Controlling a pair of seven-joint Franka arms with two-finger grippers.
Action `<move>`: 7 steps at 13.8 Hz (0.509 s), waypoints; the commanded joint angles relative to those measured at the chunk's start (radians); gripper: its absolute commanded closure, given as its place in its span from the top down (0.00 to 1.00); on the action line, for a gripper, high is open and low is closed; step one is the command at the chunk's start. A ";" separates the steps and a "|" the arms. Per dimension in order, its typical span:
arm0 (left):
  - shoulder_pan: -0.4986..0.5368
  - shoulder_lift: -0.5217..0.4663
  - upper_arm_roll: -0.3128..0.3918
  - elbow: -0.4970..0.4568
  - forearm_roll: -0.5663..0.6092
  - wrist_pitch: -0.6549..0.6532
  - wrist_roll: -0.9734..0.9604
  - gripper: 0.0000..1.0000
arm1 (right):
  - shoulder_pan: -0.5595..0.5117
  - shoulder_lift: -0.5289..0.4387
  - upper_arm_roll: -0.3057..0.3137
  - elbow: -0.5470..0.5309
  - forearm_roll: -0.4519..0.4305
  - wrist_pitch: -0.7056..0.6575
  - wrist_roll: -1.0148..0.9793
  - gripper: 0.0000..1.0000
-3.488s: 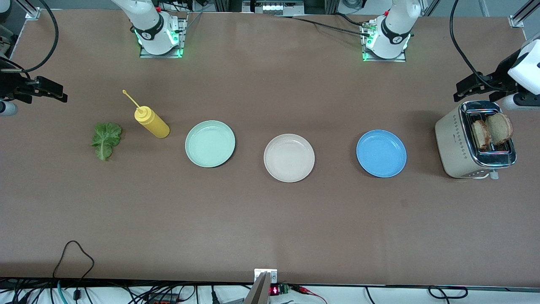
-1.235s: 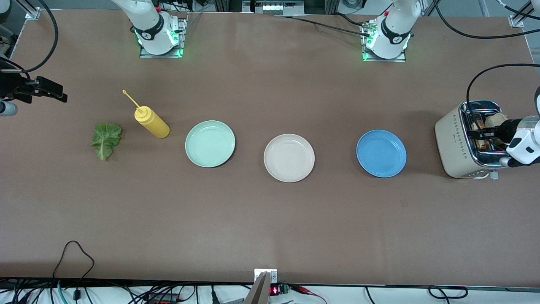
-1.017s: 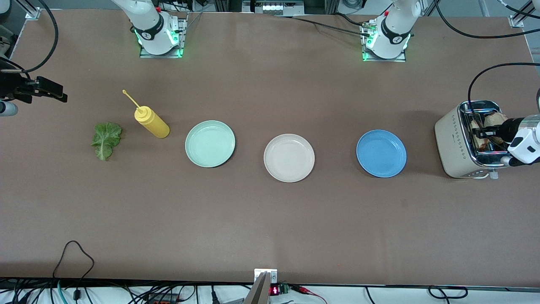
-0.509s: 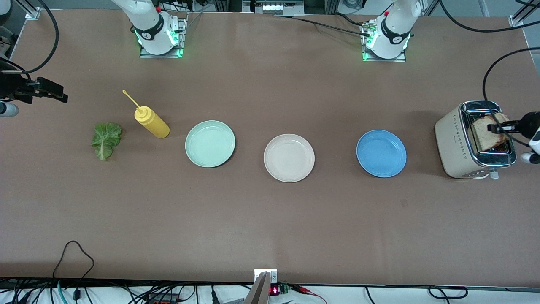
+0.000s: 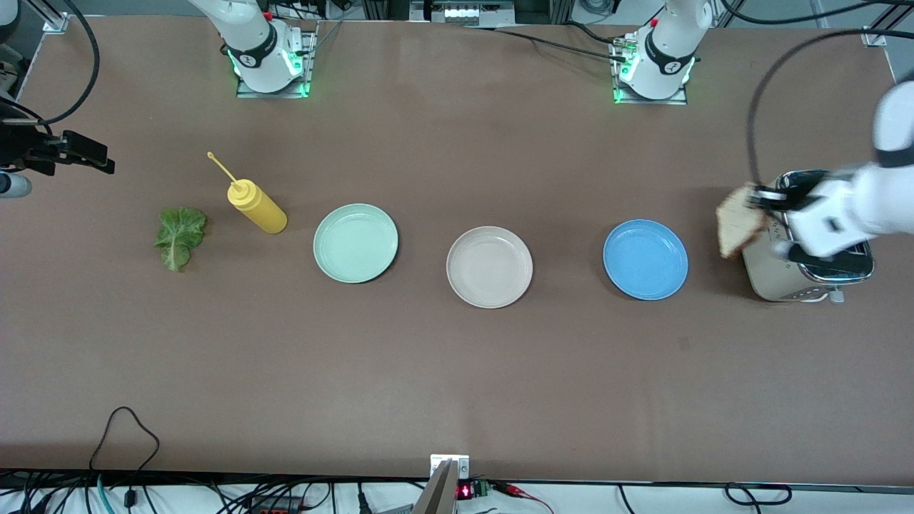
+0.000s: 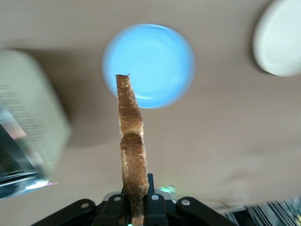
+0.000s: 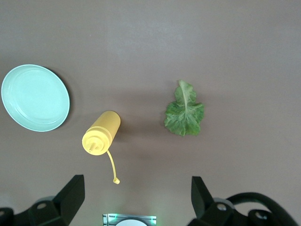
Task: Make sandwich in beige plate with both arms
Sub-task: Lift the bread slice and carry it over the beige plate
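Worktop (image 5: pixel 457 371) of brown board carries my route: from the cream boxy toaster (image 5: pixel 767 278), over the round blue plate (image 5: pixel 645 259), to the empty round beige plate (image 5: pixel 490 267). My left fingers (image 6: pixel 136 200) pinch a brown-crusted bread slice (image 5: pixel 739 222) edge-on; I should tilt it flat before lowering. My right fingers (image 7: pixel 136 195) wait, spread wide and empty, over the yellow squeeze bottle (image 7: pixel 101 133).
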 commanded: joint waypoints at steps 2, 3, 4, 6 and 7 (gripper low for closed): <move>-0.136 0.112 -0.085 0.011 -0.153 0.044 -0.168 0.00 | -0.005 0.003 0.005 0.016 0.001 -0.014 0.006 1.00; -0.202 0.127 -0.085 0.000 -0.159 0.118 -0.224 0.00 | -0.005 0.003 0.003 0.016 0.001 -0.014 0.006 1.00; -0.269 0.166 -0.085 0.001 -0.167 0.176 -0.297 0.00 | -0.005 0.003 0.003 0.016 0.001 -0.014 0.006 1.00; -0.369 0.229 -0.085 0.000 -0.215 0.326 -0.380 0.00 | -0.004 0.003 0.005 0.016 0.001 -0.014 0.006 1.00; -0.405 0.262 -0.085 0.001 -0.218 0.386 -0.391 0.00 | -0.004 0.003 0.005 0.016 0.001 -0.014 0.006 1.00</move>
